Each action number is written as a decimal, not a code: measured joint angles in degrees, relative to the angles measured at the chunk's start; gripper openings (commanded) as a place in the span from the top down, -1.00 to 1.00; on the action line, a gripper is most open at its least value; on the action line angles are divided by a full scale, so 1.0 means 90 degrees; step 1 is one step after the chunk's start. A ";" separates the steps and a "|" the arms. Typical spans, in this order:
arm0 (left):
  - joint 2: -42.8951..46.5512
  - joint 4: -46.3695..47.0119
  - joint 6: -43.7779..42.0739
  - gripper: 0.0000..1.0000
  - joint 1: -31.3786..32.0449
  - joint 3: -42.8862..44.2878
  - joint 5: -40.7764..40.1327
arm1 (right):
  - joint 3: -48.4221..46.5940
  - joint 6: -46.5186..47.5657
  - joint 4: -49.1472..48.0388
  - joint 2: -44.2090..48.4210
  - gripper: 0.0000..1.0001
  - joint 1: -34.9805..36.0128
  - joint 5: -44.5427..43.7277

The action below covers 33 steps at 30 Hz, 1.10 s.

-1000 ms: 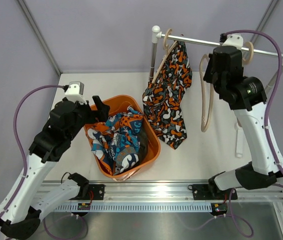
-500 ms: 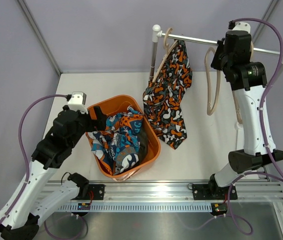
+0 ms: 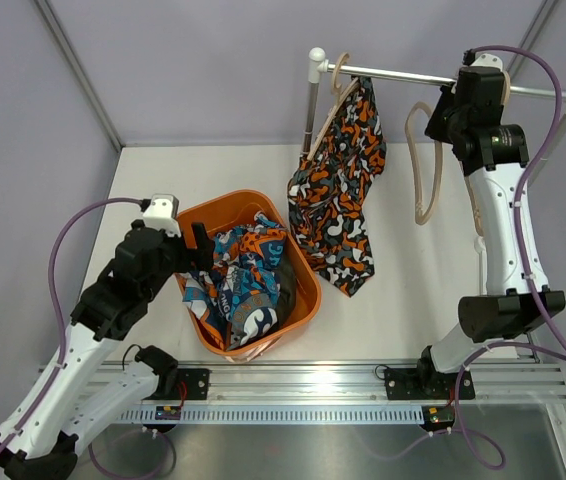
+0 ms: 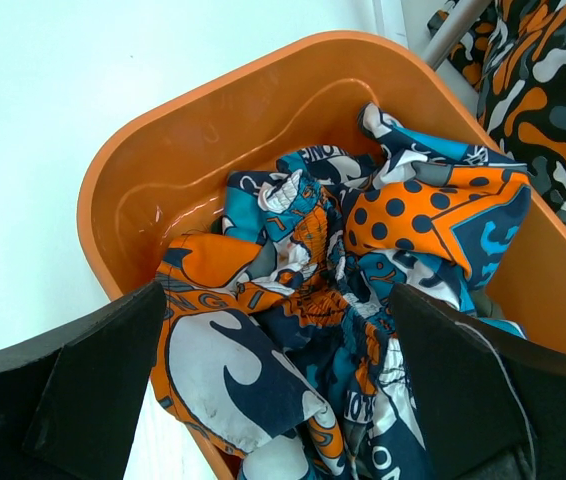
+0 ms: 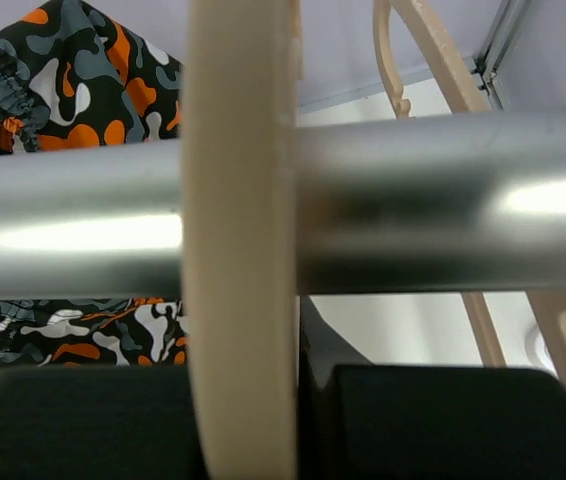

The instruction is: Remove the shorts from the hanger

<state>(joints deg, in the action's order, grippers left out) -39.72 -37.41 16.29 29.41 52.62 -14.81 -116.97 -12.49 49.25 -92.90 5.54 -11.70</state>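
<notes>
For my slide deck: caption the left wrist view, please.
Open left claw hovers over swirl-print shorts piled in the orange tub.

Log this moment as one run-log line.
left gripper open over orange plastic basket | right gripper shut on empty beige hanger | orange-black blotch-print shorts hanging

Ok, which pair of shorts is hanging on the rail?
The orange, black and white blotch-print shorts, draped from the hanger at the rail's left end. The blue-orange swirl-print shorts lie crumpled in the orange basket instead.

Orange tub [image 3: 228,200] on white table [image 3: 413,300], metal rail [image 3: 393,76] behind.
</notes>
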 measured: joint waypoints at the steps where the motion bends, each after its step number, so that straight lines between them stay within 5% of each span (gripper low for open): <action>1: 0.0015 0.0017 0.0000 -0.98 0.0000 -0.0044 0.0000 | 0.0075 -0.0027 -0.0092 0.0029 1.00 -0.0005 0.0032; 6: 0.0034 0.0027 -0.0002 -0.98 0.0000 -0.0182 0.0000 | 0.0471 -0.0107 -0.0345 0.0291 0.86 -0.0032 0.0046; 11: 0.0041 0.0029 0.0000 -0.98 0.0000 -0.0199 0.0002 | 0.0665 -0.0253 -0.0131 0.0576 0.15 -0.0041 0.0027; 14: 0.0058 0.0068 0.0000 -0.98 0.0000 -0.0257 0.0002 | 0.0726 -0.0342 0.0155 0.0765 -0.03 -0.0053 0.0010; 29: 0.0160 0.0070 0.0002 -0.98 0.0000 -0.0291 0.0005 | 0.0726 -0.0675 0.0826 0.2846 -0.21 -0.0041 0.0107; 33: 0.0151 0.0073 0.0005 -0.98 0.0000 -0.0291 0.0012 | 0.0571 -0.0811 0.0828 0.2999 -0.22 0.0670 0.0206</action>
<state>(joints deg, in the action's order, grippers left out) -38.37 -36.75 16.34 29.41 50.00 -14.70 -111.83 -19.79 56.71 -65.91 11.57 -9.85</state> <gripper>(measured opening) 0.987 0.611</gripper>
